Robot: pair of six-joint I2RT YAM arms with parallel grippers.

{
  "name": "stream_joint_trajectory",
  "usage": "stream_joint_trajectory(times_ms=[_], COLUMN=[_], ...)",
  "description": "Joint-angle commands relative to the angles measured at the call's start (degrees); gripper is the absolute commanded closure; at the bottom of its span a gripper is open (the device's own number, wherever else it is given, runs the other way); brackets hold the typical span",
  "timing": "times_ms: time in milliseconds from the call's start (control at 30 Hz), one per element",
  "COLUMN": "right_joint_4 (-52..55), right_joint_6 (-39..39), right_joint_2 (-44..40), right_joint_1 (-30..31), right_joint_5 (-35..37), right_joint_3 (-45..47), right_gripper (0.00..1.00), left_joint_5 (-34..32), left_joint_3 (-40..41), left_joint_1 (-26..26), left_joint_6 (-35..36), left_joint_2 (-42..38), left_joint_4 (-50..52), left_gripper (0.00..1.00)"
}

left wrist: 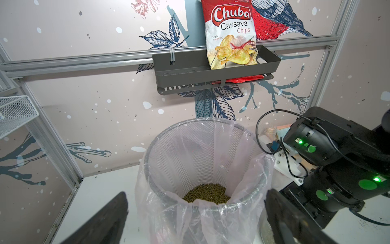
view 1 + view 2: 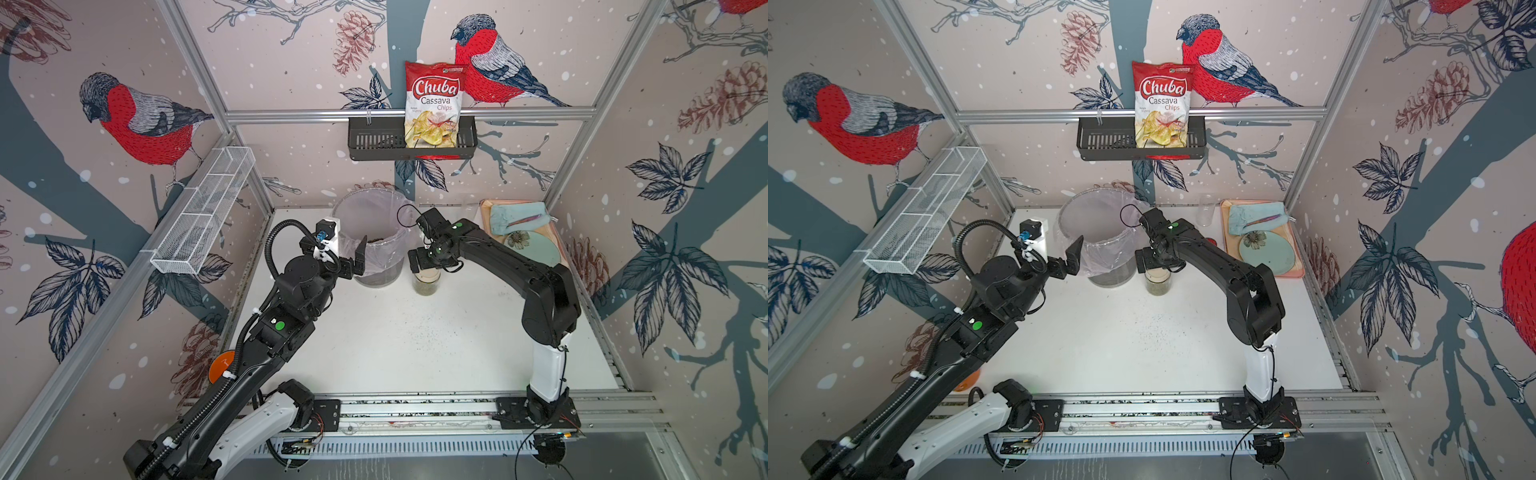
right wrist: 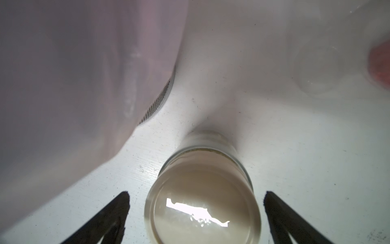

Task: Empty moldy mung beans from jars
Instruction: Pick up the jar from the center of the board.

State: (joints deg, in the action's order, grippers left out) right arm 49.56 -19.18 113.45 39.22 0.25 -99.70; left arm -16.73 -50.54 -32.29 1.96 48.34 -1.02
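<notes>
A clear jar with a beige lid [image 2: 425,279] [image 2: 1158,281] stands upright on the white table just right of the bin, with mung beans [image 2: 1158,288] showing through its wall. My right gripper [image 3: 197,194] hangs open straight above it. Its fingers [image 3: 118,211] flank the lid [image 3: 202,202] without touching. A lidless clear jar [image 2: 1206,210] stands at the back. A red-lidded one [image 2: 1212,242] peeks from behind the right arm. My left gripper [image 2: 359,261] [image 1: 196,193] is open and holds nothing at the bin's left front. More mung beans [image 1: 206,193] lie inside the bin.
The grey mesh bin with a clear liner [image 2: 353,199] [image 1: 152,147] stands at the back centre. A pink tray [image 2: 485,206] at the back right holds a blue cloth [image 2: 519,218] and a plate [image 2: 536,249]. A chips bag [image 2: 434,104] sits on a wall shelf.
</notes>
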Motion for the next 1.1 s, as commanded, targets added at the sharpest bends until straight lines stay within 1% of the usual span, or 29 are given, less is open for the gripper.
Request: stream_joint_trajectory(times_ms=[0,167,333,500,667,933,1000,1067], right_joint_4=[0.0,0.2,-0.1,-0.3,0.2,1.1,1.0,0.4], right_joint_6=[0.8,0.8,0.7,0.7,0.4,-0.6,-1.0,-1.5], right_joint_2=[1.0,1.0,-0.6,-2.5,-4.9,-11.5,-13.6,-15.2], right_joint_1=[0.0,0.0,0.0,-0.2,-0.3,-0.3,-0.5,-1.0], right_joint_5=[1.9,2.5,3.6,4.4,4.7,5.0,4.5,2.8], right_joint_3=[-0.9,0.3,3.6,7.2,10.2,17.1,19.1,20.7], right_gripper=[0.0,0.05,0.08,0.15,0.17,0.17,0.16,0.14], left_joint_5=[-1.0,-1.1,-1.0,-0.8,-0.5,-0.3,-1.3,-0.9], left_joint_3=[0.3,0.5,0.5,0.6,0.5,0.4,0.6,0.9], left_joint_1=[0.0,0.0,0.1,0.0,0.0,0.0,0.1,0.1], left_joint_6=[0.4,0.4,0.4,0.3,0.1,0.1,-1.0,-1.6], left_joint_2=[-0.4,-0.7,-0.7,-0.7,-0.7,0.1,0.0,-0.2], left_joint_4=[-2.8,-2.9,-3.1,-3.1,-3.1,-3.3,-3.8,-4.6], left_gripper=[0.01,0.01,0.01,0.01,0.01,0.01,0.01,0.01])
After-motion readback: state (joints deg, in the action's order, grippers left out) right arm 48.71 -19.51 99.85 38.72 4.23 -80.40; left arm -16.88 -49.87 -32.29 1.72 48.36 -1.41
